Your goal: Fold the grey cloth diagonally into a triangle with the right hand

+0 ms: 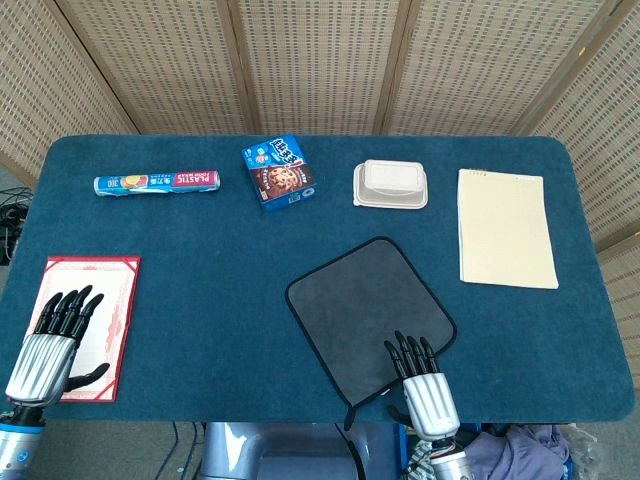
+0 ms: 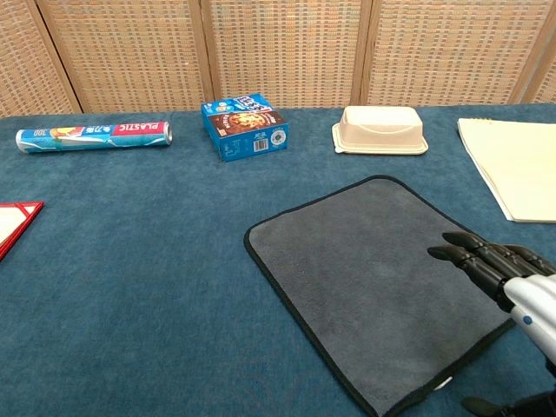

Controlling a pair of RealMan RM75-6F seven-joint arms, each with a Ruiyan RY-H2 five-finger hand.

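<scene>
The right hand (image 1: 422,385) hovers with fingers (image 2: 473,256) extended and slightly apart, holding nothing, probably lining up to take a corner. The grey cloth (image 1: 370,312) lies flat and unfolded beneath and ahead of those fingertips. Blue felt covers the table (image 1: 200,260); woven screens (image 1: 320,60) stand well beyond.

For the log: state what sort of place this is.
Probably a staged robot test station: a table covered in blue cloth, woven screen panels behind, and assorted props such as a cookie box and grey cloth.
</scene>
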